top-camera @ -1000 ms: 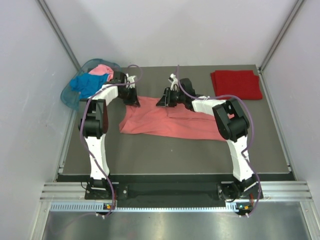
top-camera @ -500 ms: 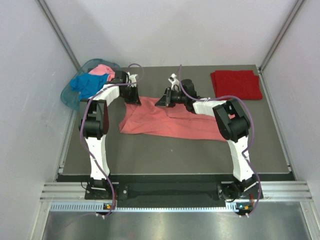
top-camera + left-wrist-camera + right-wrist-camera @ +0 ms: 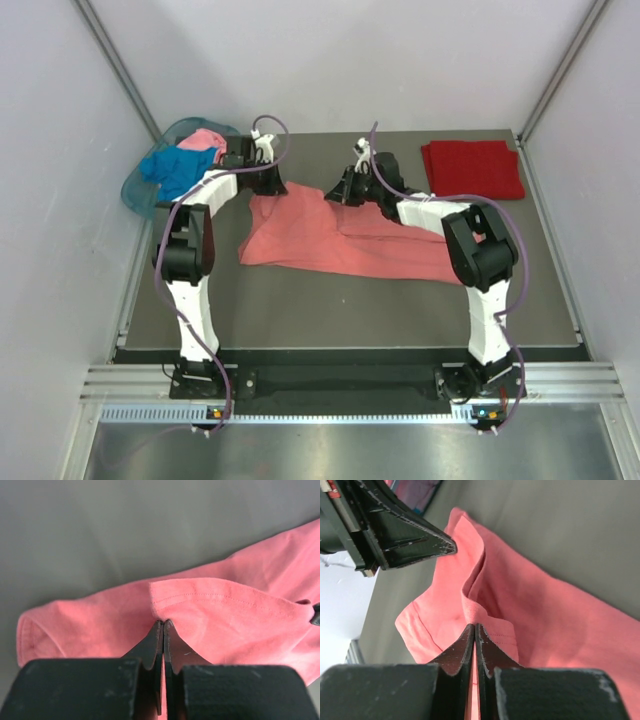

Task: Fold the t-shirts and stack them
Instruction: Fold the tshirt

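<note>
- Because a fold needs two held points, the salmon-coral t-shirt (image 3: 330, 245) is pinched at its far edge: the left gripper (image 3: 163, 622) is clamped on a hem, the right gripper (image 3: 474, 626) on a hem nearby.
- Its body is left spread on the table (image 3: 300, 300), likely to be drawn flat.
- Right of it, the dark red t-shirt (image 3: 472, 168) is laid folded, seemingly as the stack's base.
- Left of it, the blue t-shirt (image 3: 172, 170) and light pink t-shirt (image 3: 205, 138) are kept in the basket (image 3: 135, 192).

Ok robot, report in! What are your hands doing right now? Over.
Left gripper shut on salmon shirt, far edge. Right gripper shut on it too. Red shirt folded, far right. Nothing in the way.
</note>
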{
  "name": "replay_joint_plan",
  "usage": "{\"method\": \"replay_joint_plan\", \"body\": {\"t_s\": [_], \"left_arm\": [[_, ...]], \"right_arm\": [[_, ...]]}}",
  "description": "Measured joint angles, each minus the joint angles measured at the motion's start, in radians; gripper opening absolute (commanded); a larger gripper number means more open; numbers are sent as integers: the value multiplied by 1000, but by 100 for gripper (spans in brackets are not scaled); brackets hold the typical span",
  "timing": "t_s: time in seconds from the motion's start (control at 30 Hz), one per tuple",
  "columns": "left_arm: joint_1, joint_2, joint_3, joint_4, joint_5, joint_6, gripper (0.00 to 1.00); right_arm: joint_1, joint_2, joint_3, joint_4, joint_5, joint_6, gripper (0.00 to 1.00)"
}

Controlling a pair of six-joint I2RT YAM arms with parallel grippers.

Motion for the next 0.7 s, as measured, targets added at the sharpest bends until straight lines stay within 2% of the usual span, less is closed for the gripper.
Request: {"method": "replay_joint_plan", "body": {"t_s": [0.2, 0.6, 0.7], "left_arm": [[-2, 11, 4, 51, 30, 0, 0], [-11, 116, 74, 53, 19, 3, 0], [-15, 130, 80, 53, 11, 2, 2]], "right_arm": [[-2, -5, 0, -30, 39, -11, 0], [-12, -5, 0, -50, 69, -11, 0], [-14, -5, 0, -58, 78, -11, 11]]}}
